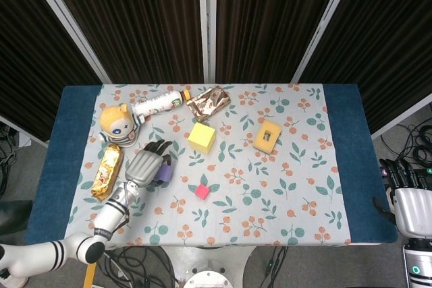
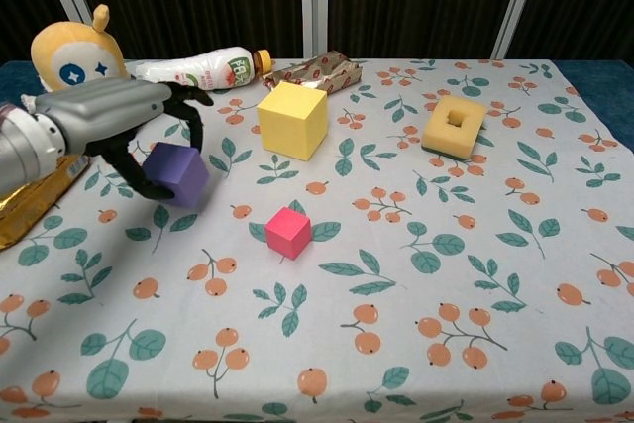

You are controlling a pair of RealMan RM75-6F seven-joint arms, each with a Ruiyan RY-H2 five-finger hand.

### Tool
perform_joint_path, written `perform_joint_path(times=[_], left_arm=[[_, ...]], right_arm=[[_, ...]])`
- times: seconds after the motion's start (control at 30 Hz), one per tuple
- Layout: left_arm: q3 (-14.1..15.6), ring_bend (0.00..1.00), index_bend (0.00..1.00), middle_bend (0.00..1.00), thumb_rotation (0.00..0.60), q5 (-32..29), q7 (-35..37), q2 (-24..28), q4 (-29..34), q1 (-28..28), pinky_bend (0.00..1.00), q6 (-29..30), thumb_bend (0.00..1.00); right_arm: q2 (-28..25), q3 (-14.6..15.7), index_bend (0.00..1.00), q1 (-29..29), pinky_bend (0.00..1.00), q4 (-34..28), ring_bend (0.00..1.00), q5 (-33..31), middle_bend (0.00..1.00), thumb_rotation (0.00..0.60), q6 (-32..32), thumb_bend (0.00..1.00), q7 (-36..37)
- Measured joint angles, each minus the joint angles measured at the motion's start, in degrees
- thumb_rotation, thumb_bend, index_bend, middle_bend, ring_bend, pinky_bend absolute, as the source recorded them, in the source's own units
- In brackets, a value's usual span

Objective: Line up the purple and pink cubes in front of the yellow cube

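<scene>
Floral tablecloth [image 2: 446,274], left hand [image 2: 119,126] gripping the purple cube [image 2: 176,173], lifted left of the pink cube [image 2: 288,232]. Next it probably needs setting down before the yellow cube [image 2: 291,120].

The left robot hand [image 2: 149,131] grips the purple cube [image 2: 177,173] at 9 o'clock on the table [image 2: 416,324], with the pink cube [image 2: 288,232] near the centre and the yellow cube [image 2: 292,120] toward 12 o'clock from it.
</scene>
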State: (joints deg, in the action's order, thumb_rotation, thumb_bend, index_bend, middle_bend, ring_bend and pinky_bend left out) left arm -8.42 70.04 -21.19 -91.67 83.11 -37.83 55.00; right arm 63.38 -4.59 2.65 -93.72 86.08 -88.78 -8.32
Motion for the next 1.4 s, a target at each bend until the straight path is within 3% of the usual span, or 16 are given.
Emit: perform_joint_path(times=[0.43,1.2,1.4], left_arm=[[-0.8,0.10,0.56,0.18,0.600,3.7,-4.5,-6.3,-6.4,-8.2,0.16,-3.9,0.29],[-4.1,0.10,0.54,0.17,0.600,-5.3,-9.9,-12.1,-13.1,-13.9,0.16,-6.5,0.28],[-4.1,0.10,0.50,0.17,0.600,-7.0,-10.7,-12.6,-13.7,-14.3,0.16,-6.2,0.23]], right_arm=[[-0.7,0.0,0.11,-1.1,0.19,-0.4,0.06,-0.5,0.14,0.600,-1.1,0.15,-0.1],[-1.4,0.1,0.11,-1.9,0.19,-1.2,0.06,-0.3,0.14,0.600,-1.8,0.15,-0.7],[-1.6,0.1,0.11,-2.1,0.19,-1.3,0.06,-0.3,0.14,0.600,-1.9,0.15,-0.6]])
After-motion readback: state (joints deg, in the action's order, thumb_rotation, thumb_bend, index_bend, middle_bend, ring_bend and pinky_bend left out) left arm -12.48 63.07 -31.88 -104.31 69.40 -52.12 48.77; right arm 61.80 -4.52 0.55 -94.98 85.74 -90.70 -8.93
